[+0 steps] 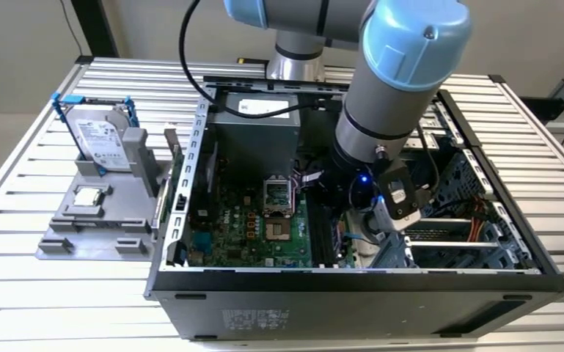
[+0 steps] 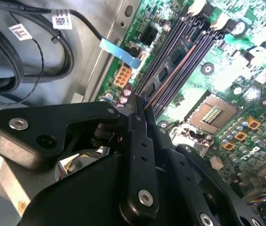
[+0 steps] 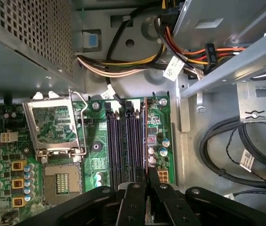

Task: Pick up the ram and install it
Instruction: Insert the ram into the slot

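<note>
Beneath the open computer case lies a table of pale ribbed metal slats, with a plain wall behind and another such table at the exterior view's right edge. Well away from the gripper, towards the exterior view's left, a grey holder stands on the slats, carrying a silver hard drive in a blue frame and a small square processor chip. The arm reaches down into the case, and its gripper is over the green motherboard, at the memory slots. Its black fingers are closed on the ram, which they pinch near its middle. Seen edge-on in the first wrist view, the ram shows as a thin brownish line running straight away from the fingertips, its long axis parallel to the dark slots and lying along the slot at the outer side of the bank, nearest the small orange connector. Whether it is fully seated cannot be told. In the second wrist view the ram again stretches away from the fingers along the slots, towards their pale end clips. Beside the gripper, the processor socket lies bare, with its metal load frame just beyond. On the gripper's other side, black cables loop over the grey case floor, and coloured wires run beyond the far end of the slots.
</note>
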Motion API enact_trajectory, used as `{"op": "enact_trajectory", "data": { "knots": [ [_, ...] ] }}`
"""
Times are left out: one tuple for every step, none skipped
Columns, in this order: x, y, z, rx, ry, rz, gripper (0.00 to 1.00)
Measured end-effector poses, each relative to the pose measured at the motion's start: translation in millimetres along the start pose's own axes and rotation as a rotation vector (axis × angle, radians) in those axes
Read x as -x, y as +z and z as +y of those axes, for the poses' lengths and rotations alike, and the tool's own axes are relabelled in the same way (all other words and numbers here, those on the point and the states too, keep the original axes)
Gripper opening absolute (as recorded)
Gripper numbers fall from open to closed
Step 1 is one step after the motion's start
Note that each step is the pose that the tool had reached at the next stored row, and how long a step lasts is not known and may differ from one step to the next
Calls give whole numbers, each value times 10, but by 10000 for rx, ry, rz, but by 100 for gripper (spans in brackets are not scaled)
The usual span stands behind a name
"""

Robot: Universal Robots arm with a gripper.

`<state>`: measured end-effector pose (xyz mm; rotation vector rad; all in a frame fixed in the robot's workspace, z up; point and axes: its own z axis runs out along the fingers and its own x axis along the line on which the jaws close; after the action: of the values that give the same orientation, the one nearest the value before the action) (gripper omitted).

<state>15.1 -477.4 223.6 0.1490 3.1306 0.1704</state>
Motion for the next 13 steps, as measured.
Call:
{"op": "enact_trajectory", "data": {
  "knots": [
    [1, 2, -5, 0, 2, 11, 0],
    [2, 9, -8, 0, 4, 24, 0],
    [3, 17, -9, 0, 4, 37, 0],
    [6, 28, -11, -6, -4, 58, 0],
    [7, 37, -11, -10, -12, 78, 0],
    [9, 43, -12, -15, -18, 96, 0],
    [11, 44, -12, -28, -22, 117, 0],
    [13, 45, -12, -44, -25, 139, 0],
    [15, 46, -12, -59, -30, 162, 0],
    [19, 47, -12, -71, -37, 186, 0],
    [21, 47, -12, -81, -46, 207, 0],
    [22, 47, -12, -85, -51, 220, 0],
    [22, 47, -12, -85, -52, 224, 0]
  ]
}}
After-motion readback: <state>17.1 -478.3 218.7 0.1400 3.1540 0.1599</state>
